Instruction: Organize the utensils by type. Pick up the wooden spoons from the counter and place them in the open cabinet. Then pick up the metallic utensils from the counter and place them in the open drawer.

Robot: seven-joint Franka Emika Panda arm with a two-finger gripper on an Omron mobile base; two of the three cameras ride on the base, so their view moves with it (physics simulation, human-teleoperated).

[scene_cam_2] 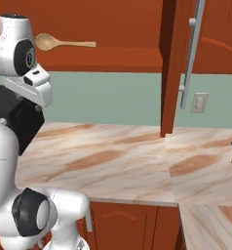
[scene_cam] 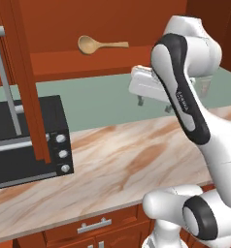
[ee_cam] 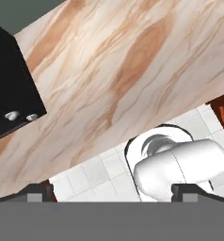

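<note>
Marbled table [scene_cam: 117, 160] lies bare below your pincer [ee_cam: 114, 190], jaws wide and holding nothing; one wooden spoon [scene_cam: 95, 45] rests in the cabinet [scene_cam: 88, 63]; judge such spoons light, stiff, best gripped mid-handle.

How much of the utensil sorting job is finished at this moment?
Done: one wooden spoon lies on the shelf of the open cabinet.

In hand: nothing. The gripper is open and empty, looking down at the counter beside the black oven.

Left: the second wooden spoon and the metallic utensil go unseen in these views, so I cannot confirm they are stored.
</note>
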